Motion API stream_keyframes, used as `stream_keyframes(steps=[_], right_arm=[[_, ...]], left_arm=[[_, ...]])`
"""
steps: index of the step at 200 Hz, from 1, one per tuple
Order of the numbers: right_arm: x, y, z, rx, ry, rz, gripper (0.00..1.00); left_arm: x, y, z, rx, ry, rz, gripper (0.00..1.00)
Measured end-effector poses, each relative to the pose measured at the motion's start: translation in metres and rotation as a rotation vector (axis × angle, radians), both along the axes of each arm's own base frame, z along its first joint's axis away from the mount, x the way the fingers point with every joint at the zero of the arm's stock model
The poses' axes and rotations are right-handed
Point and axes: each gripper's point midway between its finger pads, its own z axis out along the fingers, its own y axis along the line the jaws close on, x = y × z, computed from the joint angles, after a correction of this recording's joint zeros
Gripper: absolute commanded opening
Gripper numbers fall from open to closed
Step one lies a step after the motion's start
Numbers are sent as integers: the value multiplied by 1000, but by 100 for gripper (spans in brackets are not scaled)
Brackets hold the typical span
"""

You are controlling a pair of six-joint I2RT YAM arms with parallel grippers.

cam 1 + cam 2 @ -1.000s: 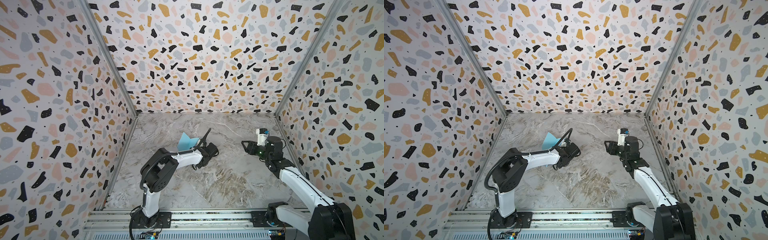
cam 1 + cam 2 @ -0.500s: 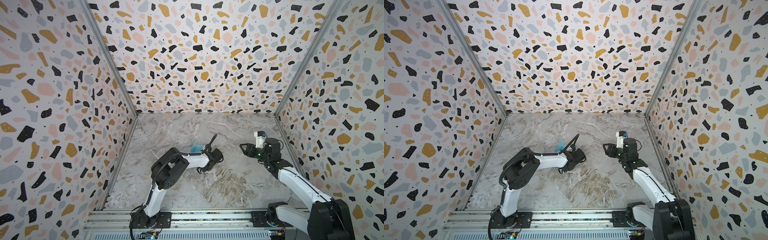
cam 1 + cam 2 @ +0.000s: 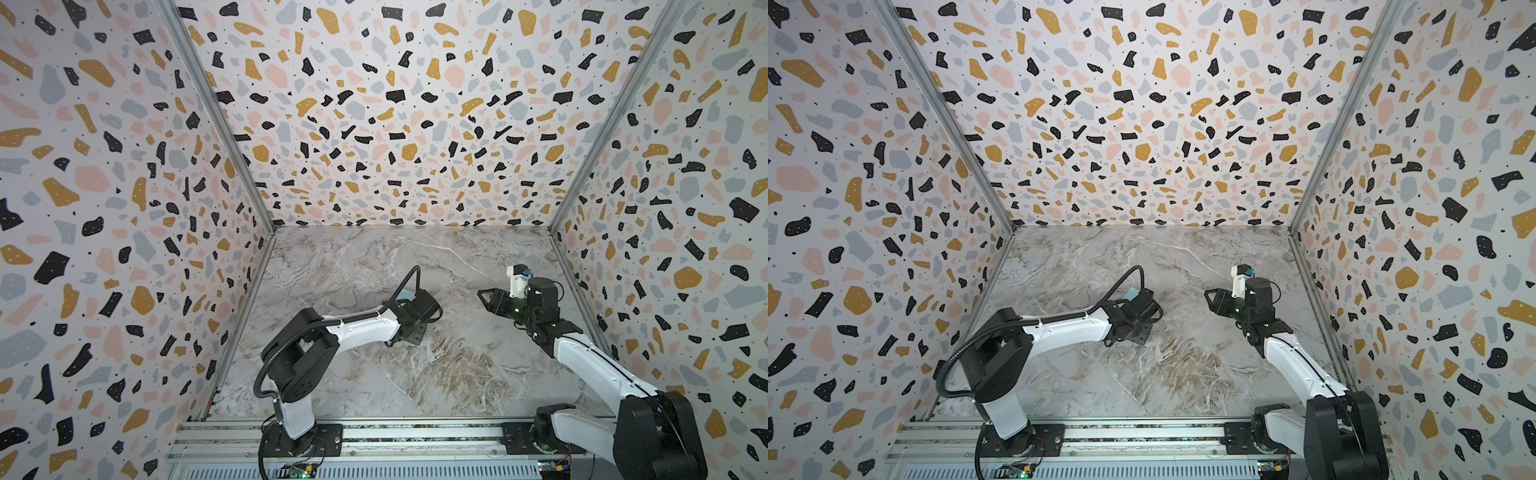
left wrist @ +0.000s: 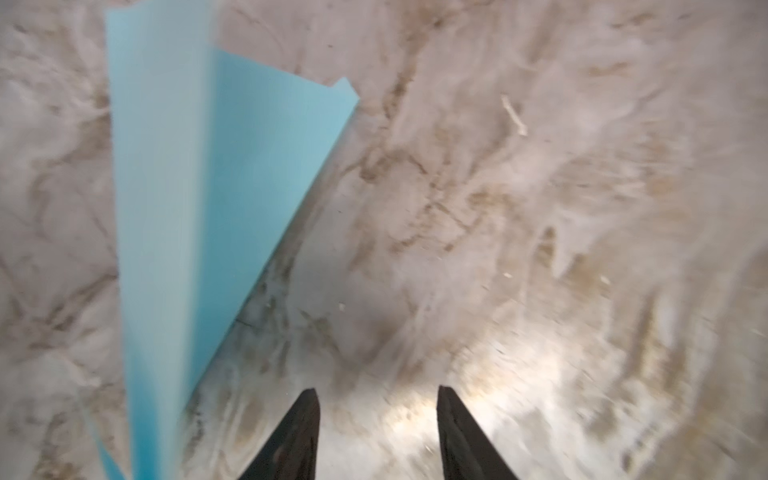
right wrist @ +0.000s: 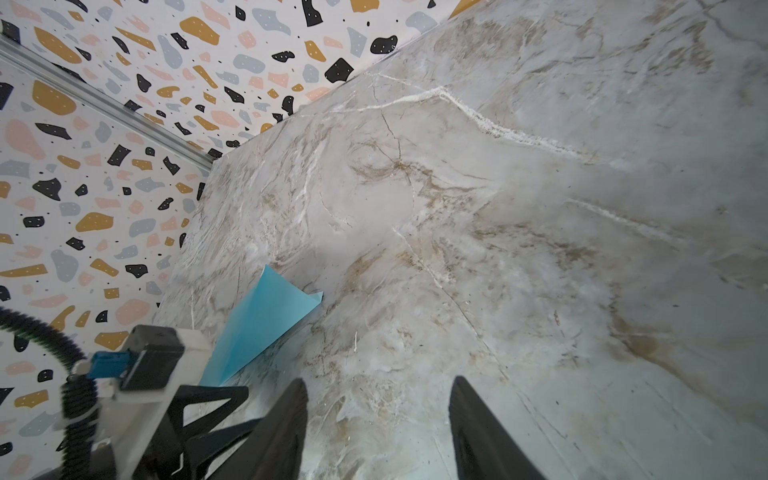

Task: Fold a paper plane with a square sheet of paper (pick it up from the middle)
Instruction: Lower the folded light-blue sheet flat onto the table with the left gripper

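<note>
The light blue paper plane [image 4: 232,187] is a narrow folded dart that lies on the marble table with one wing standing up. In both top views only a small blue corner [image 3: 404,296] [image 3: 1133,294] shows behind the left wrist. My left gripper [image 4: 377,390] [image 3: 436,311] is open just beside the plane, with bare table between its fingers and no contact with the paper. My right gripper [image 5: 377,380] [image 3: 483,293] is open and empty, hovering to the right and pointing toward the left gripper. In the right wrist view the plane [image 5: 266,324] lies beyond the left wrist.
Terrazzo-patterned walls [image 3: 124,249] close in the marble table [image 3: 415,374] on the left, back and right. An aluminium rail [image 3: 374,440] with both arm bases runs along the front edge. The left arm's wrist camera housing [image 5: 158,365] and black cable sit close to my right gripper.
My left gripper carried the blue paper rightward and down toward the table, then opened and let it go. The right gripper shifted slightly down and stayed open.
</note>
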Motion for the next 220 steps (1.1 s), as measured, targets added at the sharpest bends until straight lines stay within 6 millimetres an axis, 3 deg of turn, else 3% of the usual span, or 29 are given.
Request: stream_keyframes(steps=[38,66,95,122,176,220], right_arm=[[0,7,-2,24,12,19,57],[-3,18,-3,36,18,49,57],[-7,33,-7,42,30,89,57],[-11,44,-15,44,56,117,57],[-17,55,-25,43,92,146,57],[-17,58,-26,45,92,156,57]], left_arm=[[-14,-1,41,-179,-4,-37,62],[5,43,61,-249,-72,58,72],[13,97,36,-204,-70,173,73],[7,121,8,-136,-18,218,68],[23,138,-27,-96,52,312,54],[44,126,-24,-154,38,318,41]])
